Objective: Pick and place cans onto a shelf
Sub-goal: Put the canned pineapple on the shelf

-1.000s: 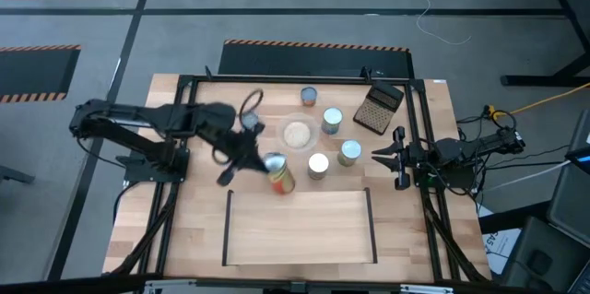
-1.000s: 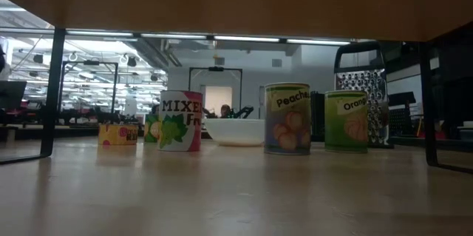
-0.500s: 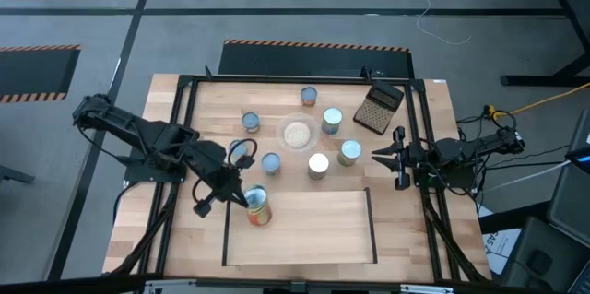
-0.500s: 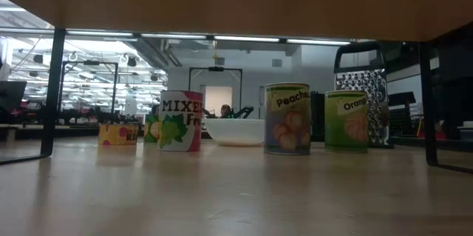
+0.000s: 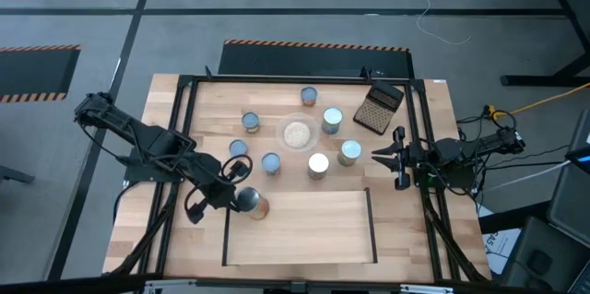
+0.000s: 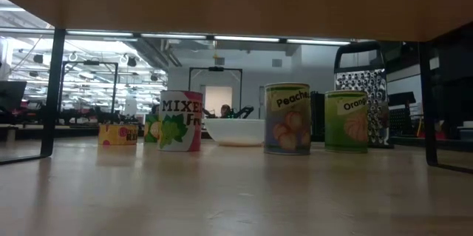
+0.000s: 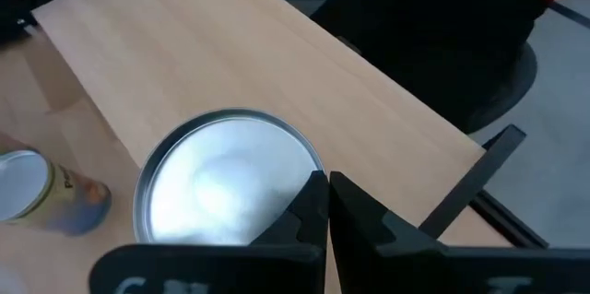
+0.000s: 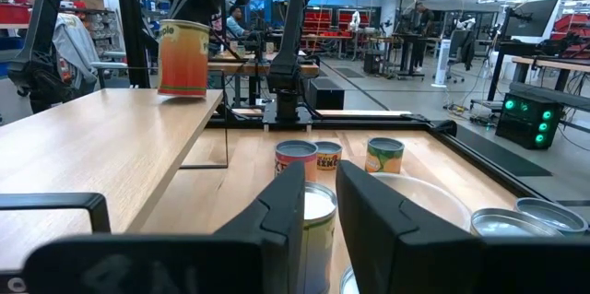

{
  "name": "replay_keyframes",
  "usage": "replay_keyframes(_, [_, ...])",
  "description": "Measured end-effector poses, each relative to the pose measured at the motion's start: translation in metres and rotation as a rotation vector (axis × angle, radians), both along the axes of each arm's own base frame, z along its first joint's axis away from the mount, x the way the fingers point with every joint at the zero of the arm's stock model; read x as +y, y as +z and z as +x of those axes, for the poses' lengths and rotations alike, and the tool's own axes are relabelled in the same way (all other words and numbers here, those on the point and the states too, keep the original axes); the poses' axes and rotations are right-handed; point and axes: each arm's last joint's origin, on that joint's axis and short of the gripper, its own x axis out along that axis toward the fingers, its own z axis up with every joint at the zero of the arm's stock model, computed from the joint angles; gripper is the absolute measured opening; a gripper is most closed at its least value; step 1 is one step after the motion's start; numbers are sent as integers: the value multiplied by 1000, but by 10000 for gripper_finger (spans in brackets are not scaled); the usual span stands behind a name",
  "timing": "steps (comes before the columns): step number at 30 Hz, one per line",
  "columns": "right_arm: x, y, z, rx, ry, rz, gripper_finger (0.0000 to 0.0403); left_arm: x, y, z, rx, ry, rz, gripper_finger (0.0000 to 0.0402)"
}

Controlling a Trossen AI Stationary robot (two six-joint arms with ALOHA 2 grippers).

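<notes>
Eight cans: seven stand on the table (image 5: 415, 229); one is held at the shelf's far-left corner.
Held can: orange-labelled can (image 5: 251, 202), silvery top up, upright over the shelf corner; whether its base touches the board cannot be told. Right wrist view shows it at the corner of the board (image 8: 183, 57).
Left gripper (image 5: 237, 194): reaches in from the left side of the table, fingers clenched on the orange-labelled can. Left wrist view shows the can's round top (image 7: 228, 187) right behind the fingers (image 7: 309, 223).
Shelf (image 5: 304, 229): light-wood board with black bars, at the near middle of the table; bare apart from the held can.
Loose cans: two just left of centre (image 5: 270, 162) and (image 5: 239, 147), one farther back (image 5: 250, 121), one at the back (image 5: 309, 97), three right of the bowl (image 5: 332, 121), (image 5: 349, 152), (image 5: 318, 165).
Bowl of grains (image 5: 297, 134): centre of the table, cans all round it.
Grater (image 5: 380, 108): dark gridded block, standing at the back right.
Right gripper (image 5: 392, 157): waits at the right edge of the table, fingers slightly apart, grasping nothing.
Low view: labelled cans (image 6: 287, 118), (image 6: 345, 121), (image 6: 180, 120) and the white bowl (image 6: 234, 131) stand in a row under the board.
</notes>
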Motion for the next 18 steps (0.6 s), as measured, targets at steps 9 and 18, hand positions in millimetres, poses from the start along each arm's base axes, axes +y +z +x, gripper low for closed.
replay_keyframes(9, [0, 0, 0, 0, 0, 0, 71, 1, 0, 0, -4, 8, 4, 0])
replay_keyframes(18, [0, 0, 0, 0, 0, 0, 71, 1, 0, 0, -3, 18, 7, 20])
